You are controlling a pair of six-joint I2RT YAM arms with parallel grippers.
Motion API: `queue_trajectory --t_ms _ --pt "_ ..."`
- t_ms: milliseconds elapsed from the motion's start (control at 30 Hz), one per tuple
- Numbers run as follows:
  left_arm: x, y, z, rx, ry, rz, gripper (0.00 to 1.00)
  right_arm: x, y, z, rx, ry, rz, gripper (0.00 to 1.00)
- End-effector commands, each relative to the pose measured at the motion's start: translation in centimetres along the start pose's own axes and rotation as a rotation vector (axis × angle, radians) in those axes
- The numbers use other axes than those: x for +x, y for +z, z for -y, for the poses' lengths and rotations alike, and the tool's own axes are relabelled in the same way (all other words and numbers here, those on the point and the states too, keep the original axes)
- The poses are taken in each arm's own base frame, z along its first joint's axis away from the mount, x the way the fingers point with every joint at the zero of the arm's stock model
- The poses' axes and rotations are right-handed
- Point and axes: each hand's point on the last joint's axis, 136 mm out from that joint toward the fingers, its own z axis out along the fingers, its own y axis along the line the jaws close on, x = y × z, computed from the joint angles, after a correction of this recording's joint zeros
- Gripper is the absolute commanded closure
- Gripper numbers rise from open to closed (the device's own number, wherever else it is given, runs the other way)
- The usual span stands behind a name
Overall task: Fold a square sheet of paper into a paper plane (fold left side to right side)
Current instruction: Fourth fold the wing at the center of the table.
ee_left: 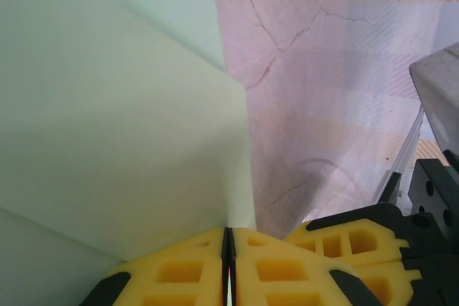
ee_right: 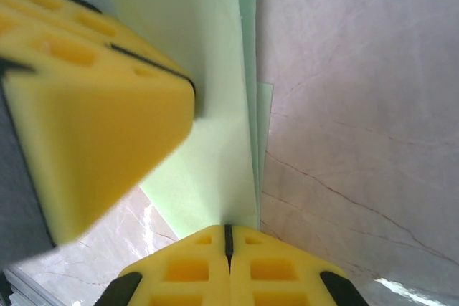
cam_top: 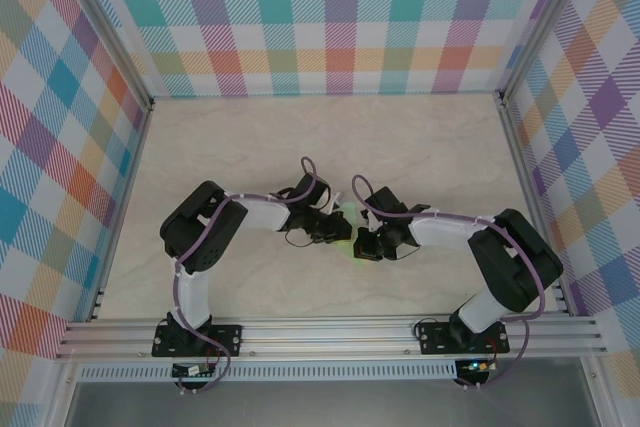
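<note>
The pale mint-green sheet of paper is folded into layers and lying under both grippers at the middle of the table. My left gripper is shut on one edge; in the left wrist view the paper lies beyond the closed yellow pads. My right gripper is shut on the paper from the opposite side, its layered edge showing above the pads. The two grippers nearly touch. Whether the paper has a plane's pointed shape cannot be told.
The marbled beige tabletop stretches behind and to both sides of the grippers. Checked walls enclose it on three sides, with an aluminium rail along the near edge.
</note>
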Motion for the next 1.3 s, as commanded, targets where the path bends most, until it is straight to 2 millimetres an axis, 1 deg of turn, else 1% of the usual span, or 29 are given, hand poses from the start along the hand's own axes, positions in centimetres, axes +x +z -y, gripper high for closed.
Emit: queue_trajectory --t_ms 0,133,200,333,400,467,533,667,767,833,900,967,1033,1133,1200,1267 --pt "-3.9 -1.7 -5.9 -0.148 -0.044 0.094 0.89 5.9 0.9 7.2 0.283 0.076 -0.189 0.98" --pt "-6.1 -2.8 -7.1 -0.162 -0.059 0.113 0.89 6.0 0.8 7.3 0.285 0.077 -0.191 0.98" --pt "-6.9 -3.2 -7.7 -0.169 -0.074 0.12 0.89 6.1 0.8 7.3 0.286 0.077 -0.192 0.98" --pt "-8.1 -4.0 -8.1 -0.168 -0.083 0.137 0.89 6.0 0.8 7.1 0.278 0.072 -0.19 0.97" --pt "-8.4 -4.4 -7.9 -0.162 -0.08 0.142 0.88 5.8 0.9 6.9 0.269 0.069 -0.186 0.97" --pt "-8.8 -4.9 -7.2 -0.142 -0.073 0.149 0.86 5.5 0.9 6.3 0.242 0.059 -0.174 0.96" --pt "-9.1 -5.7 -6.0 -0.114 -0.056 0.16 0.82 4.9 0.8 5.4 0.201 0.047 -0.149 0.95" --pt "-9.9 -8.2 -3.1 -0.059 -0.021 0.206 0.74 3.1 0.1 3.0 0.113 0.006 -0.072 0.91" --pt "-10.2 -10.7 -1.3 -0.026 -0.004 0.261 0.65 1.3 -1.3 0.9 0.049 -0.039 0.013 0.81" --pt "-9.9 -12.1 -0.5 -0.022 0.004 0.294 0.59 0.2 -2.6 0.1 0.038 -0.066 0.085 0.71" --pt "-9.3 -12.8 -0.2 -0.021 0.002 0.313 0.56 -0.7 -4.2 -0.3 0.047 -0.092 0.156 0.63" --pt "-8.3 -12.7 -0.1 0.002 -0.02 0.314 0.54 -1.5 -5.8 -0.3 0.068 -0.113 0.229 0.53" --pt "-7.1 -11.7 -0.1 0.03 -0.039 0.295 0.54 -2.0 -7.3 -0.1 0.094 -0.126 0.29 0.44" --pt "-5.5 -9.4 0.2 0.054 -0.047 0.244 0.54 -2.1 -8.9 0.2 0.113 -0.126 0.35 0.36" --pt "-4.9 -8.1 0.2 0.055 -0.046 0.227 0.54 -2.0 -9.6 0.1 0.095 -0.123 0.373 0.31" --pt "-4.8 -7.1 -0.2 0.048 -0.061 0.218 0.54 -1.7 -10.2 -0.2 0.069 -0.123 0.388 0.28"
